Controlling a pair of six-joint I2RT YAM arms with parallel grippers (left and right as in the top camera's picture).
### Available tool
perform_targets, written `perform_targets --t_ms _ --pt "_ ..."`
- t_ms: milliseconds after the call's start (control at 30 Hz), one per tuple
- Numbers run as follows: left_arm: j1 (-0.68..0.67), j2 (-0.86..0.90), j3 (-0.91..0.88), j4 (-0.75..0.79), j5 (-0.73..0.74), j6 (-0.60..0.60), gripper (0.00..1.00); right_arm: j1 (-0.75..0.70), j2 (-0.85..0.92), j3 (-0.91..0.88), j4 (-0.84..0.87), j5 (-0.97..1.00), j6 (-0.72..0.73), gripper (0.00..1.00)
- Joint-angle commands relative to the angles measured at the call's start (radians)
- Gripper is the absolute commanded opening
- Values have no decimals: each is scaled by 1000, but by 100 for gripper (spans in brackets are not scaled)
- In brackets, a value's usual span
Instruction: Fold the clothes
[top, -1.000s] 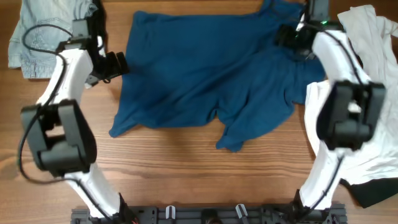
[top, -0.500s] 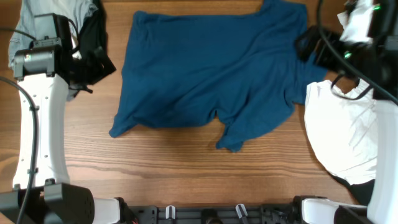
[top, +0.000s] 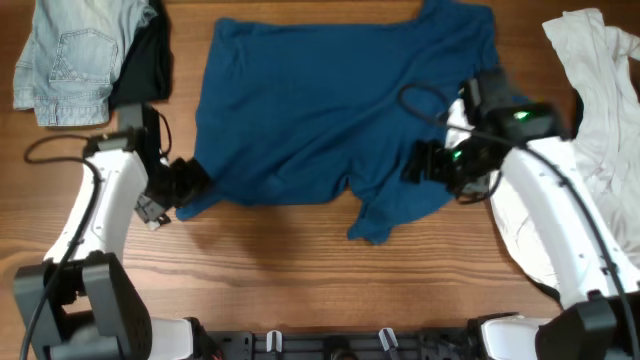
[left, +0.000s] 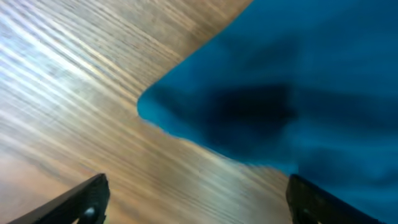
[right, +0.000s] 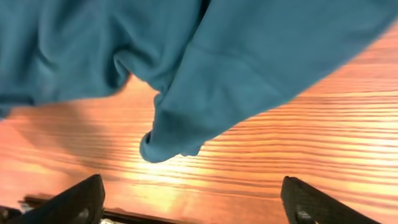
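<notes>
The dark blue T-shirt (top: 330, 110) lies spread and wrinkled across the middle of the table. My left gripper (top: 190, 181) hovers at its front left corner, jaws wide and empty. The left wrist view shows that blurred corner (left: 261, 93) just ahead of the left gripper (left: 198, 202), with bare wood between the fingertips (left: 87, 199). My right gripper (top: 425, 163) is open above the shirt's front right part. In the right wrist view a hanging fold of blue cloth (right: 205, 81) lies ahead of the right gripper (right: 193, 205), and nothing sits between its fingertips (right: 311, 202).
A pale denim piece (top: 65, 55) and a black garment (top: 145, 60) lie at the back left. A white shirt (top: 590, 80) covers the right edge, partly under my right arm. Wooden table (top: 280, 270) shows in front of the T-shirt.
Both arms swung from the back of the table toward the front. The left went to the shirt's front left corner, the right to its front right part. The shirt has not moved.
</notes>
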Motion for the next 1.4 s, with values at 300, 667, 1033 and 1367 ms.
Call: perform_targets --t_ms 300,667,1033,1367 --pt "4 -26 -236 285 -2 -98 83 165 -11 -69 118 3 92 87" --pt "4 9 -236 418 -11 -94 20 165 -10 -69 123 39 92 86" --pt "5 -14 -208 402 -34 -14 4 183 -10 -69 53 44 87 86" --pt "5 -139 -199 307 -33 140 72 205 -10 -69 61 45 95 86"
